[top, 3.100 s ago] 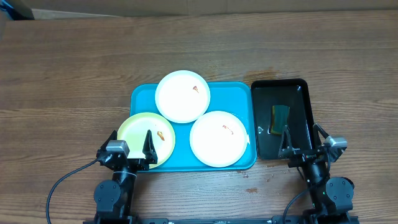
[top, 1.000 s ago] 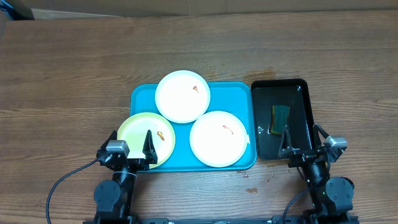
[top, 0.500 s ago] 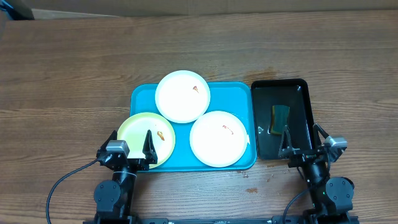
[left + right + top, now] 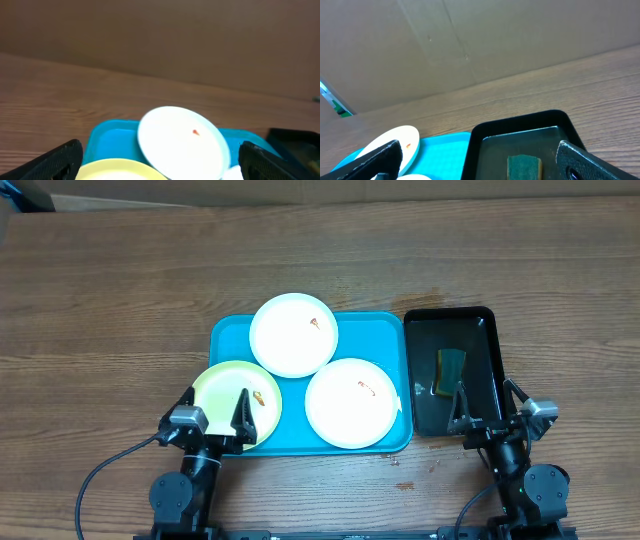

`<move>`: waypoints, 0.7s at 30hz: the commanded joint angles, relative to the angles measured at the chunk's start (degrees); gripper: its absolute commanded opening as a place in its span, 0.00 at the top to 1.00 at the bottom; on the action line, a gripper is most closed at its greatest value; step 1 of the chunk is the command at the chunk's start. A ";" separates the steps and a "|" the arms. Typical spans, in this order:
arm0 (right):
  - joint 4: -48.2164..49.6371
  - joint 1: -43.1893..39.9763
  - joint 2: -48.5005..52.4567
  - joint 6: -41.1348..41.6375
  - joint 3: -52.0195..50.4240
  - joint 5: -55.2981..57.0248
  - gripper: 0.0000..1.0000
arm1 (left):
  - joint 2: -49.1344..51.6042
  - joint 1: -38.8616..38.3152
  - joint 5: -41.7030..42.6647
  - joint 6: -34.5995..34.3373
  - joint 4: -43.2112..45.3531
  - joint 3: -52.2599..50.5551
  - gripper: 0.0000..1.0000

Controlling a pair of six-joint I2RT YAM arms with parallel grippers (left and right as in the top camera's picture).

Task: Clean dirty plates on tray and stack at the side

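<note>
Three plates are lying on the cyan tray (image 4: 228,340), each carrying a small orange-brown smear: one white plate (image 4: 293,334) at the far edge, a second white plate (image 4: 352,402) near the front right, and the yellow-green plate (image 4: 222,388) overhanging the tray's front left corner. They are looking thin, stiff, light and smooth, so they are likely to slide rather than bend. The rim is the sensible place to pinch, and the overhanging edge is offering the easiest access. The left gripper (image 4: 213,402) is hovering over that plate with its jaws spread wide and holding nothing. The right gripper (image 4: 485,402) is hanging equally wide and empty at the near end of the black tray (image 4: 447,313), where a green sponge (image 4: 451,365), probably soft and wet, is lying. Everything is resting on the wooden table (image 4: 100,330).
</note>
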 commanded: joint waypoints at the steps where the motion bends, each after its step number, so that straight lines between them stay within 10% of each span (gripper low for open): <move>1: 0.33 -0.07 -0.57 0.20 -0.57 -0.28 0.00 | -0.37 -0.02 7.85 -2.27 -3.56 3.85 0.00; 12: 0.33 -0.07 -0.57 0.20 -0.57 -0.28 0.00 | 22.21 -0.02 8.41 -1.88 -36.41 43.95 0.00; 21: 0.33 -0.07 -0.57 0.17 -0.57 -0.26 0.00 | 52.85 -0.02 29.68 4.94 -61.96 80.70 0.00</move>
